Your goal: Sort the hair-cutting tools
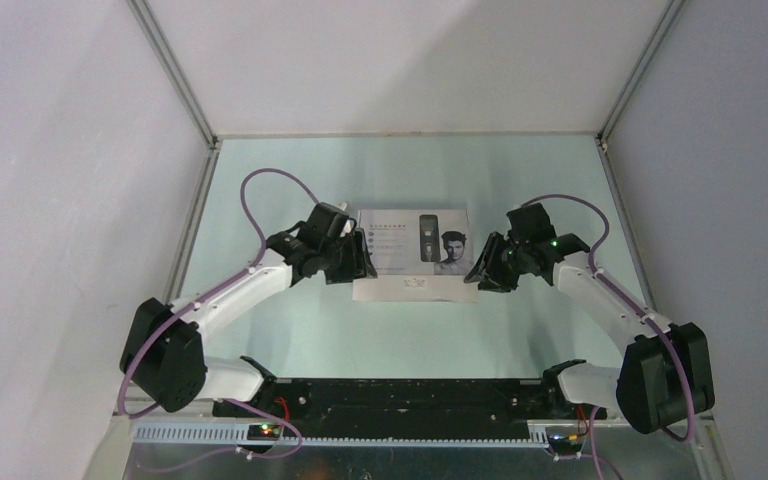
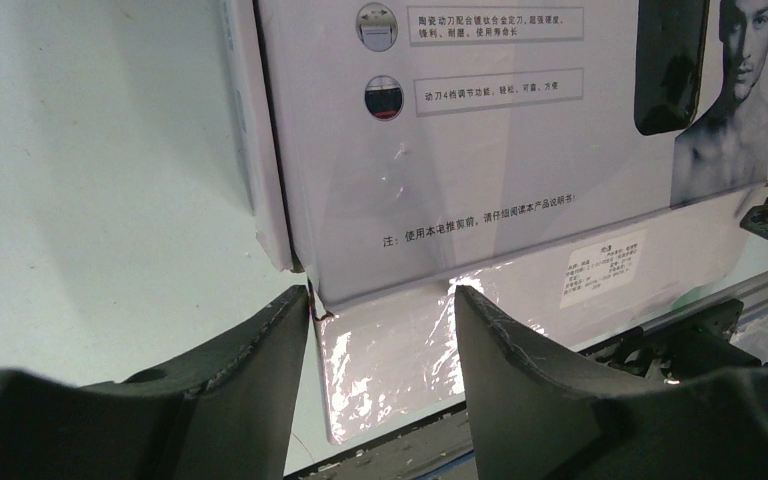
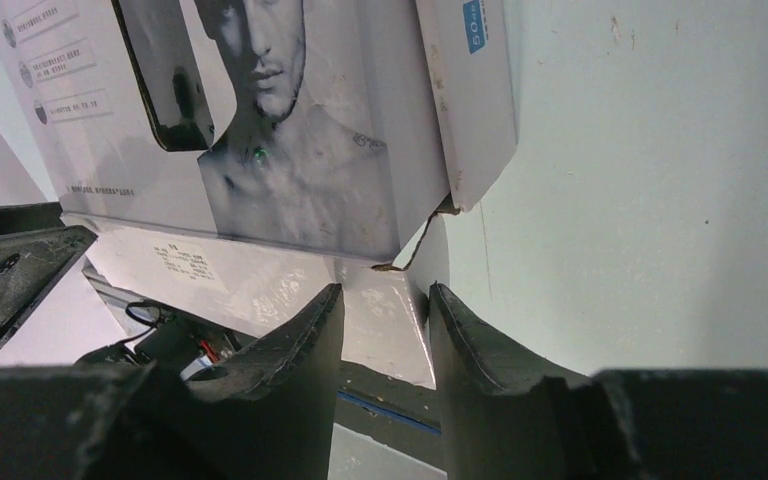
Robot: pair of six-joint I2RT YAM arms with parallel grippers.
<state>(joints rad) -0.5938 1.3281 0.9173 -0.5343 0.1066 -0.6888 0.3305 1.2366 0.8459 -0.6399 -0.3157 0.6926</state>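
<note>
- The box (image 1: 412, 238) is white and flat and lies in the middle of the table (image 1: 390, 340), between the two arms
- Its lid carries rows of small print, round icons and a man's face (image 3: 278, 60) with bare shoulders
- The clipper (image 1: 427, 238) shows only as a slim dark upright shape on the lid, just left of the face; whether it is a print or the real tool behind a window, I cannot tell
- A glossy white flap (image 2: 390, 350) with a small label sticks out from the near edge of the box and lies toward the arms
- The left gripper (image 2: 380, 295) is at the near left corner of the box, its fingers apart, with the left end of the flap between them
- The right gripper (image 3: 385, 290) is at the near right corner, where the card is a little torn; its fingers are also apart, with a narrower gap, over the right end of the flap
</note>
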